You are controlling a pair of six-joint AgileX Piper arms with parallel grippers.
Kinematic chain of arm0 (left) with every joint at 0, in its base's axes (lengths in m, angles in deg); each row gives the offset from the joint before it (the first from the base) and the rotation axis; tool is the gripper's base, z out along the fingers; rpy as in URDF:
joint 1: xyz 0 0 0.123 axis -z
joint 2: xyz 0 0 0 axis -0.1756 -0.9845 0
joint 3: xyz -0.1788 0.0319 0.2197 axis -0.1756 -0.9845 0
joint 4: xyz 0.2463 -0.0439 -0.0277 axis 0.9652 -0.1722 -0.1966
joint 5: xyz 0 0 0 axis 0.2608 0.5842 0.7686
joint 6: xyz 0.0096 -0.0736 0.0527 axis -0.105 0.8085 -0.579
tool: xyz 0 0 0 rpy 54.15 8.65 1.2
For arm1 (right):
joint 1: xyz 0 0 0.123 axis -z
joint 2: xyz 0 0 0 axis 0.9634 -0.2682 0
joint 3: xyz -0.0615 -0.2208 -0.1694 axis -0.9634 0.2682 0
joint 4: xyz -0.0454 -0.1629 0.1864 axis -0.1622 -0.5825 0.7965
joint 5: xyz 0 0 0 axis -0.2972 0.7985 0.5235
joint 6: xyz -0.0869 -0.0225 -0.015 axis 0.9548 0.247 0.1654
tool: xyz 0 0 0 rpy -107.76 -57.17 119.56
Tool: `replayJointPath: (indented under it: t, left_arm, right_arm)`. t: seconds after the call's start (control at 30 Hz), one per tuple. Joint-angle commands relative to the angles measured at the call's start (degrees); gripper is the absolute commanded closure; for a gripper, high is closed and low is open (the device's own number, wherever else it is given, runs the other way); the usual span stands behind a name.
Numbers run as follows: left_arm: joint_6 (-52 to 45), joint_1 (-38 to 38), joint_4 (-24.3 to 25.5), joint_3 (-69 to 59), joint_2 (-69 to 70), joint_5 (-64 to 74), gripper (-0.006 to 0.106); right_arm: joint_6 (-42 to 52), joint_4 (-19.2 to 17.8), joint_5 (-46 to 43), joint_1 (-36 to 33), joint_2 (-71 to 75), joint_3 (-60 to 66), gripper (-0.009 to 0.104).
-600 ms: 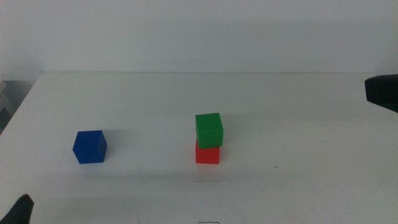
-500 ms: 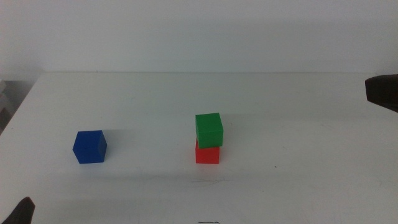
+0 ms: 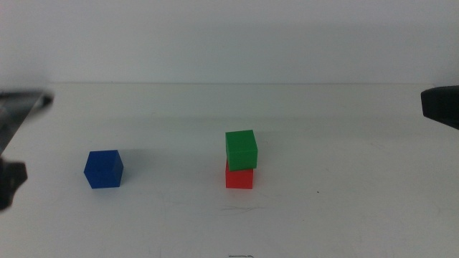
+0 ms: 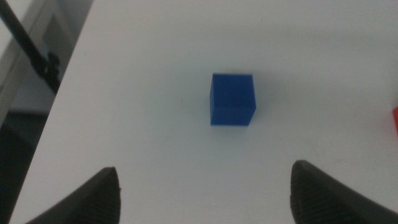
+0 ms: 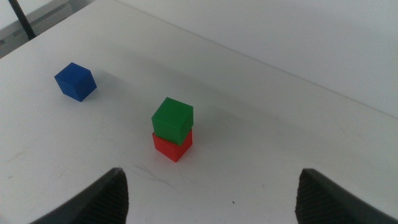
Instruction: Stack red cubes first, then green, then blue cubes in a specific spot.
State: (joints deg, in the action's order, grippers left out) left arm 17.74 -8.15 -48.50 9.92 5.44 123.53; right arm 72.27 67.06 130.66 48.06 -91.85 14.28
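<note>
A green cube [image 3: 241, 147] sits on a red cube [image 3: 239, 177] near the middle of the white table, turned slightly askew on it. To their left a blue cube [image 3: 103, 169] stands alone on the table. My left gripper [image 4: 205, 199] is open, its jaws wide apart with the blue cube [image 4: 232, 99] ahead of them and untouched. In the middle view the left arm [image 3: 13, 143] shows as a dark blur at the left edge. My right gripper [image 5: 211, 199] is open and empty, held back from the stack [image 5: 172, 130] at the right edge [image 3: 440, 105].
The table's left edge [image 4: 59, 106] runs close to the blue cube, with a dark stand [image 4: 31, 50] beyond it. A white wall rises behind the table's far edge [image 3: 229, 83]. Bare white tabletop surrounds the cubes.
The left arm has swung up from the bottom-left corner to the left edge of the middle view, blurred with motion. The cubes and the right arm have not moved.
</note>
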Motion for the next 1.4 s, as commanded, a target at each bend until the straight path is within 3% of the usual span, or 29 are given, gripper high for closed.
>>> replayJointPath:
  t: [0.0,0.23,0.7,1.07,1.37]
  left_arm:
    - [-0.05,-0.08,0.20,7.20,-5.67,2.40,0.007]
    - [-0.05,-0.08,-1.33,14.87,-17.35,11.96,0.007]
    - [-0.28,-0.08,-2.22,18.03,-27.45,10.26,0.007]
    - [-0.10,3.84,-1.74,37.70,-48.52,19.21,0.007]
    - [-0.89,4.25,-1.76,45.76,-61.71,19.81,0.007]
  right_arm:
    - [0.67,-0.39,-4.35,0.36,0.25,-1.49,0.020]
    - [0.67,-0.39,-4.39,0.36,0.25,-1.49,0.020]
    - [0.67,-0.39,-4.39,0.36,0.25,-1.49,0.020]
    - [0.67,-0.39,-4.39,0.36,0.25,-1.49,0.020]
    - [0.67,-0.39,-4.39,0.36,0.25,-1.49,0.020]
